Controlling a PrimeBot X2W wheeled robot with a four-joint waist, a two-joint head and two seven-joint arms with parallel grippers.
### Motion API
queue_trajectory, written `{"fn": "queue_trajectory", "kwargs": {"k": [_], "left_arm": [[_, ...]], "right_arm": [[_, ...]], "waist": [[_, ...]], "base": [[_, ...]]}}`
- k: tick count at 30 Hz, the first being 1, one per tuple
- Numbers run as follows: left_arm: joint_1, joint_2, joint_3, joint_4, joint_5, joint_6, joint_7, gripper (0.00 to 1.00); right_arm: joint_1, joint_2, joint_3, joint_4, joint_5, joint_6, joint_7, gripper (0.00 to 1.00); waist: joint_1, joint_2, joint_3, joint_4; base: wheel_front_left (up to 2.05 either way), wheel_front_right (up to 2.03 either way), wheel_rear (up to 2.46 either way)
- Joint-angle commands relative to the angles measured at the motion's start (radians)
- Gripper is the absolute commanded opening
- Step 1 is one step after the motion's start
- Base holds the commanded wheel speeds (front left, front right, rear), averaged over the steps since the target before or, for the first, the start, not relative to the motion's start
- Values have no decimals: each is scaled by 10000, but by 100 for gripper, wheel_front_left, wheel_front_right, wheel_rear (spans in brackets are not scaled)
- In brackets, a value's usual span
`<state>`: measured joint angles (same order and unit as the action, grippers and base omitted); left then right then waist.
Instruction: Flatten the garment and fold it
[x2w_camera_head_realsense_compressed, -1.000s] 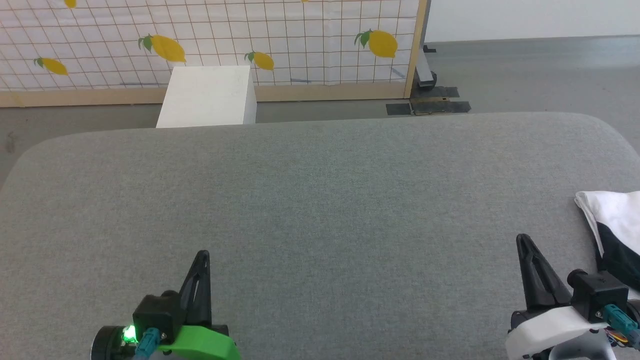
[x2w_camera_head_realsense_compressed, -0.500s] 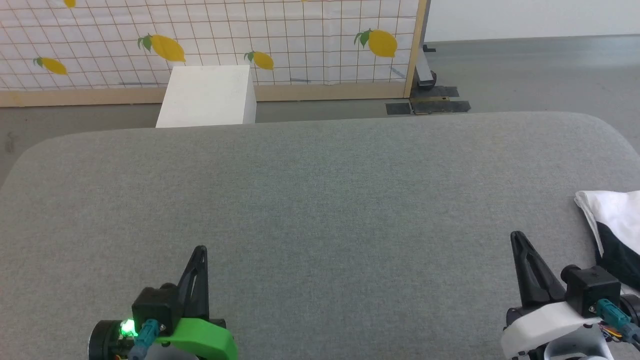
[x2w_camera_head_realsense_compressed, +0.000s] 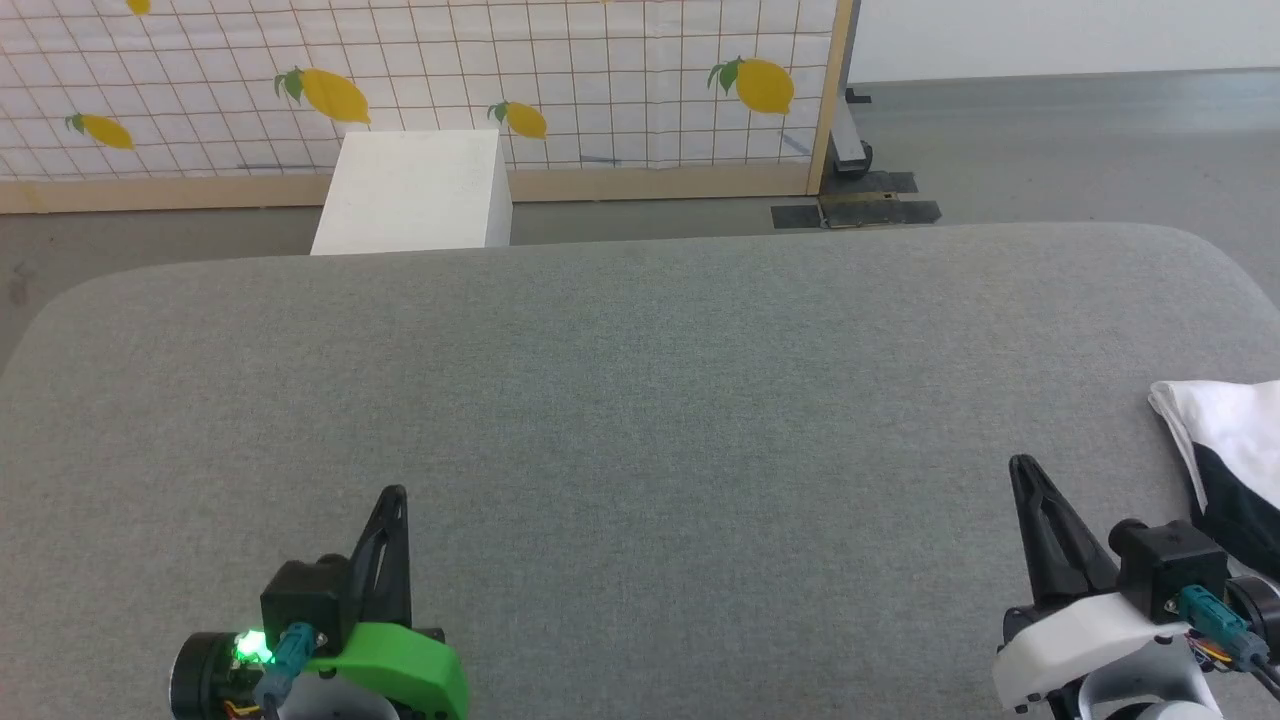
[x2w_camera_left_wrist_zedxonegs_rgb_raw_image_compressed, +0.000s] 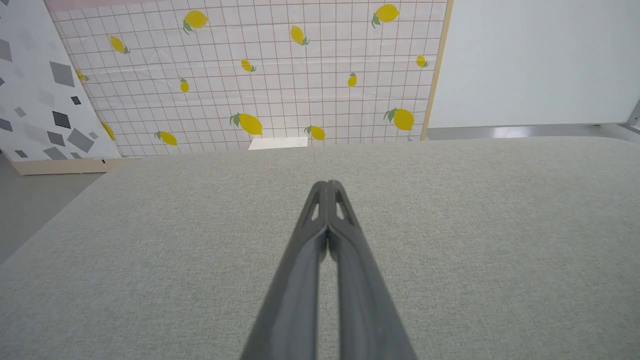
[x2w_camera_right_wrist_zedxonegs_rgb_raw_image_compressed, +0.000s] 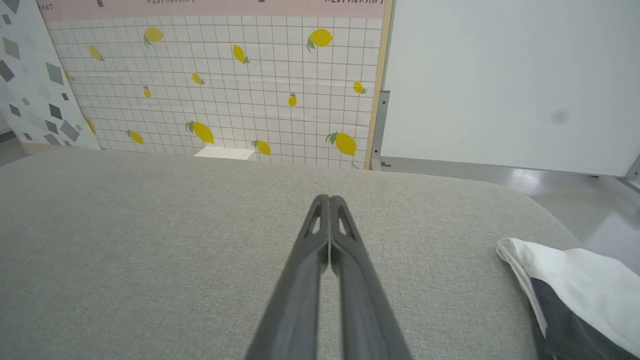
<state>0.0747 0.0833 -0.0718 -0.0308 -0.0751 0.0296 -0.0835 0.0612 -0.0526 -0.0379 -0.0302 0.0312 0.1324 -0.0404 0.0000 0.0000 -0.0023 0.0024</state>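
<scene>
garment (x2w_camera_head_realsense_compressed: 1228, 425) folded, lying at table (x2w_camera_head_realsense_compressed: 640, 400) right edge

The one piece of lettering that can be read stands on the pink strip (x2w_camera_right_wrist_zedxonegs_rgb_raw_image_compressed: 225, 9) that runs along the top of the lemon-print panel (x2w_camera_right_wrist_zedxonegs_rgb_raw_image_compressed: 240, 90), seen in the right wrist view. It is printed in small dark capitals. At the far left of the strip are the letters "ANT" (x2w_camera_right_wrist_zedxonegs_rgb_raw_image_compressed: 45, 7), the end of a word whose start is out of frame. Further right the word "RESTAURANT" (x2w_camera_right_wrist_zedxonegs_rgb_raw_image_compressed: 354, 1) appears, its upper half cut off by the top edge, and a second, similarly cropped word (x2w_camera_right_wrist_zedxonegs_rgb_raw_image_compressed: 170, 1) between the two looks like the same word, though less certainly.
</scene>
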Motion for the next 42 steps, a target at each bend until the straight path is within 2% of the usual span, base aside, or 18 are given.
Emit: {"fn": "queue_trajectory", "kwargs": {"k": [1, 42], "left_arm": [[-227, -83, 90, 39, 161, -66, 56, 0], [-747, -331, 718, 308, 751, -296, 835, 0]], "right_arm": [[-175, 16, 37, 46, -114, -12, 49, 0], [-612, 24, 379, 302, -312, -17, 404, 0]], "waist": [[0, 0, 1, -1], [0, 0, 23, -24]], "base": [[0, 0, 0], [0, 0, 0]]}}
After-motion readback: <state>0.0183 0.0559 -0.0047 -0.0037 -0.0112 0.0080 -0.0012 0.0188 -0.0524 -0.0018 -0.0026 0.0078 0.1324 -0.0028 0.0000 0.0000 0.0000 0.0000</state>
